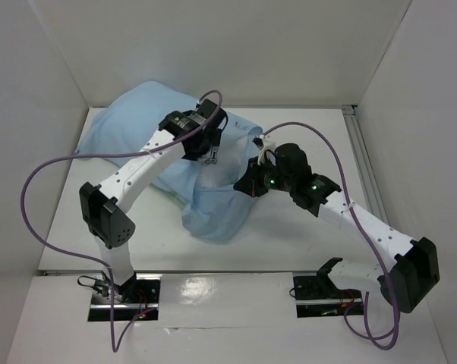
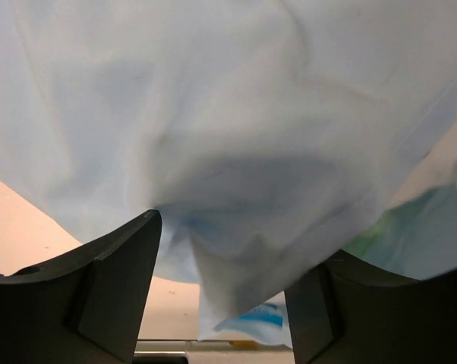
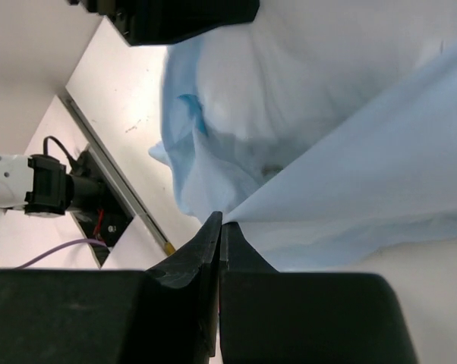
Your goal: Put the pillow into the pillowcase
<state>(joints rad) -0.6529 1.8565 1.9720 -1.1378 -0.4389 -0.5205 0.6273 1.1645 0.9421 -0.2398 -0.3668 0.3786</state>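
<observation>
Mid-stuffing near the far-left corner, the plump white pillow (image 2: 253,317) sits mostly inside the thin light-blue cloth pillowcase (image 1: 137,125), whose hem the right gripper (image 3: 219,225) pinches while the left gripper (image 2: 222,254) gapes around draped cloth; next, probably tug the hem over.

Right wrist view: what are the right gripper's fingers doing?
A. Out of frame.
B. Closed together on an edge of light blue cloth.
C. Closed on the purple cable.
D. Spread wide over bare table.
B: the right gripper has its fingers pressed together, and a taut fold of the pillowcase runs out from their tips.
</observation>
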